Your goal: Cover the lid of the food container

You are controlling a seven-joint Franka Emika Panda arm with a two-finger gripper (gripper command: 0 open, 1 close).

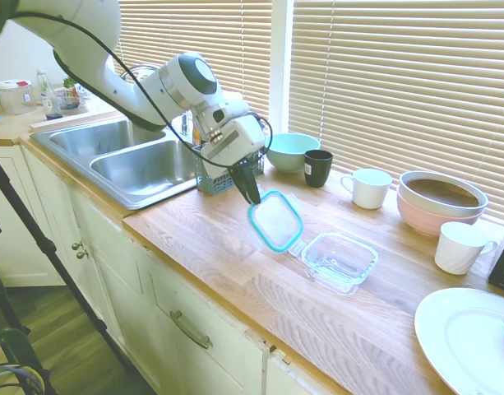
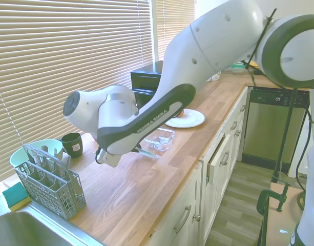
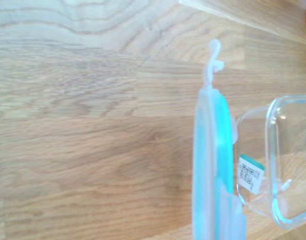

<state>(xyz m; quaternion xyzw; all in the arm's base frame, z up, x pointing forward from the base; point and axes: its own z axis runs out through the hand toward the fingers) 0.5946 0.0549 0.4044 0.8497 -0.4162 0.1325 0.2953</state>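
Observation:
My gripper [image 1: 252, 194] is shut on the lid [image 1: 276, 220], a clear rounded-square lid with a teal rim. Its dark fingers [image 1: 248, 183] pinch the lid's upper left edge. The lid hangs tilted just above the wooden counter, left of the food container [image 1: 340, 260], a shallow clear glass dish that stands empty. The lid's lower corner comes close to the dish's left rim. In the wrist view the lid [image 3: 210, 165] shows edge-on beside the food container [image 3: 277, 165]. In the second exterior view the lid [image 2: 146, 152] shows nearly edge-on, in front of the dish [image 2: 160, 139].
Behind the dish stand a mint bowl [image 1: 291, 151], a black cup [image 1: 317, 167], a white mug [image 1: 368, 188] and a pink bowl [image 1: 441, 202]. Another white mug [image 1: 460, 247] and a white plate [image 1: 469, 337] are at the right. A cutlery basket [image 1: 212, 177] and the sink [image 1: 145, 164] lie at the left.

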